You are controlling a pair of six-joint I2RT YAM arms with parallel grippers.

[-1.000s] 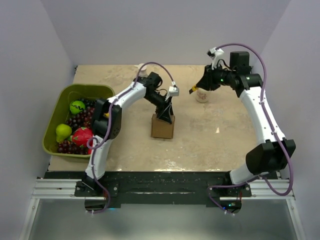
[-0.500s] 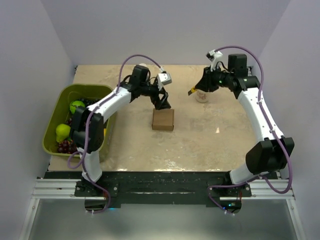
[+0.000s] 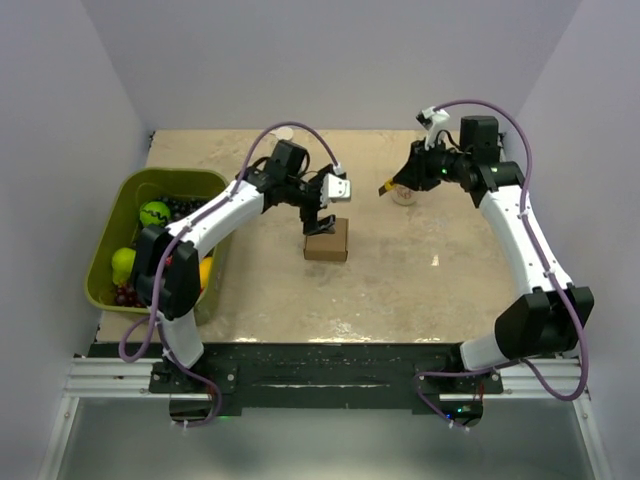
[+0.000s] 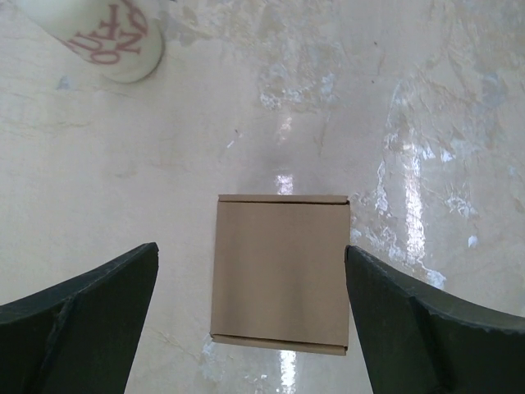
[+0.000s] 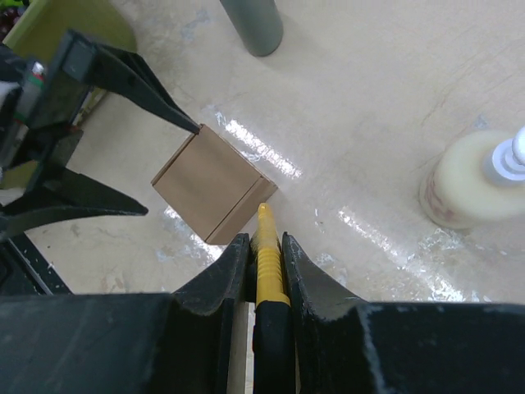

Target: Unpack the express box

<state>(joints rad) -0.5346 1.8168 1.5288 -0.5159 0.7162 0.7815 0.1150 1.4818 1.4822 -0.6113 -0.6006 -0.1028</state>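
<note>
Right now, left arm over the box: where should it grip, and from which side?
Take the express box by its two plain side walls, coming straight down from above. It lies flat and closed, square between the open left fingers, and those walls run parallel to them. The flap seams run along the other two edges.

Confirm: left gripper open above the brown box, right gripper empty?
No. The right gripper isn't empty: the right wrist view shows it shut on a yellow tool. The rest stands: the left gripper is open above the express box.
</note>
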